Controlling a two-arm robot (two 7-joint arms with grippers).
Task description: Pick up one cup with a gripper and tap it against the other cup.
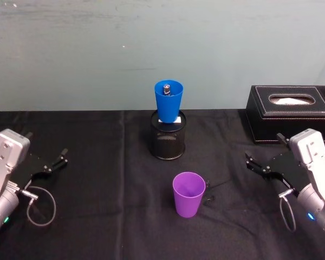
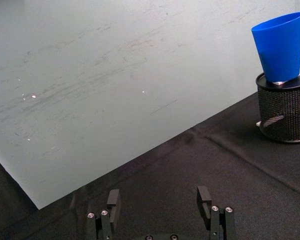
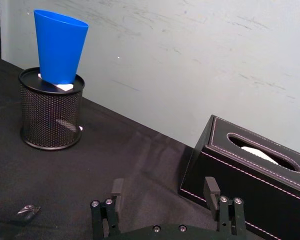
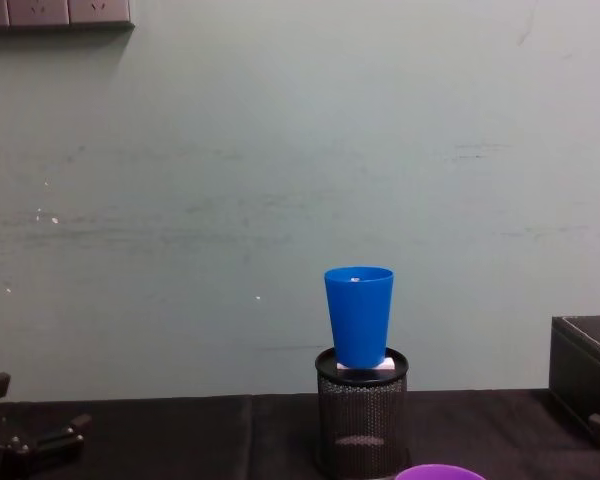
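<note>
The purple cup (image 1: 188,194) stands upright, mouth up, on the black-clothed bench (image 1: 97,227), a little in front of the mesh pen holder (image 1: 168,142) and not touching it. The blue cup (image 1: 168,100) is perched on top of that holder on a white block (image 3: 65,86), leaning slightly. Both cups look to me like thin, smooth plastic: light, a bit slippery, and likely to flex under a hard squeeze. I'd pinch the purple one across its wall in the upper half, where the widening taper helps it stay put. The blue cup looks easy to topple, so the tap should be soft. The left gripper (image 2: 159,200) sits well left of the holder, fingers spread and empty. The right gripper (image 3: 164,192) sits well right of it, near the tissue box (image 1: 290,116), likewise spread and empty
</note>
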